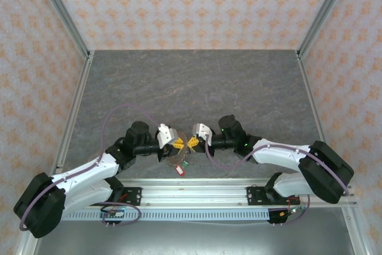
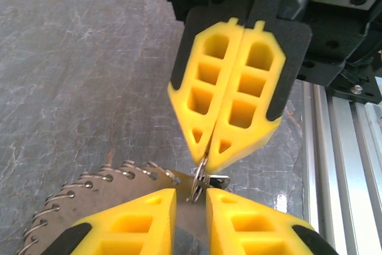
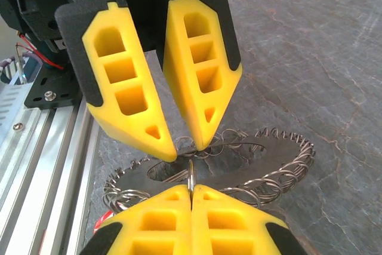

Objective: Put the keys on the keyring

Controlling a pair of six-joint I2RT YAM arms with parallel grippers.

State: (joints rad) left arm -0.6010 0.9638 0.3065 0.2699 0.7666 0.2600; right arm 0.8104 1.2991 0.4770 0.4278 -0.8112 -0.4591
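The keyring is a flat grey-brown ring with wire loops all along its rim, held up off the table at the grippers' fingertips. My right gripper is shut on a small wire ring that stands upright at the keyring's edge. A small metal key piece hangs beside that ring. My left gripper faces the right one tip to tip, open, with the small ring's lower end in the gap. Red and green key tags lie just below the grippers.
An aluminium rail runs along the table's near edge, close behind both wrists. The grey slate table stretches away to patterned walls at the back and sides.
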